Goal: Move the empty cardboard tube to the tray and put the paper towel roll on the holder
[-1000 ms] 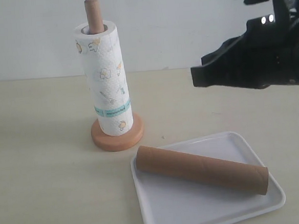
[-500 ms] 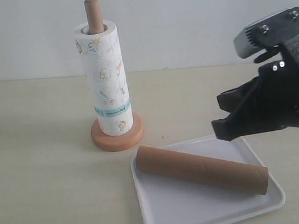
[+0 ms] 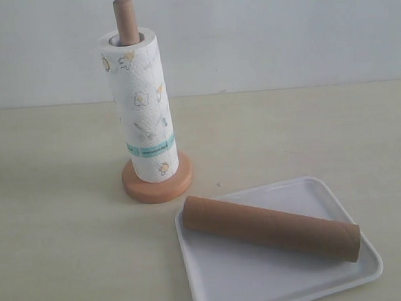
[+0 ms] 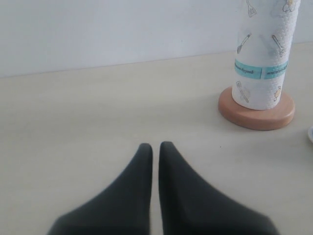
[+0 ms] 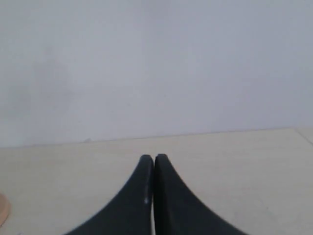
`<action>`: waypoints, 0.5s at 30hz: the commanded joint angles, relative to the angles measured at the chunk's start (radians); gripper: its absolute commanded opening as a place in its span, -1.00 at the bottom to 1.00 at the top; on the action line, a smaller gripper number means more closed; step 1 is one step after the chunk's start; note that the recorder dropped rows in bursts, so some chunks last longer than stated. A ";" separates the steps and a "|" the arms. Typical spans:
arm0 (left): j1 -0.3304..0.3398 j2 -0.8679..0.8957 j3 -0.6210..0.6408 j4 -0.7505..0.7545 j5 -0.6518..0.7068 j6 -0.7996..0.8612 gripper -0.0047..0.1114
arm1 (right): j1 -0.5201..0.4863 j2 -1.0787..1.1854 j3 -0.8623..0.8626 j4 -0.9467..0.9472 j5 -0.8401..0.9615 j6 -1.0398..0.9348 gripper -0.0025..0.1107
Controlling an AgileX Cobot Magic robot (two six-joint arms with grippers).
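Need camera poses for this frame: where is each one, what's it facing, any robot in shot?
Exterior: off the arms, raised, looking down across the table at the roll on the holder and the tube in the tray; no robot visible.
Left wrist: low over the table, facing the roll's lower half and holder base; shut left tool in the foreground.
Right wrist: low, facing across the table to the wall; shut right tool in the foreground.
Shared: exterior and left wrist both show roll and holder.
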 commanded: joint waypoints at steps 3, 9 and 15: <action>0.002 -0.004 0.003 -0.008 0.001 0.003 -0.85 | -0.025 -0.042 0.075 0.021 -0.048 0.147 -0.96; 0.002 -0.004 0.003 -0.008 0.001 0.003 -0.85 | -0.025 -0.046 0.122 0.026 -0.045 0.192 -0.96; 0.002 -0.004 0.003 -0.008 0.001 0.003 -0.85 | -0.025 -0.194 0.122 0.019 0.068 0.051 -0.96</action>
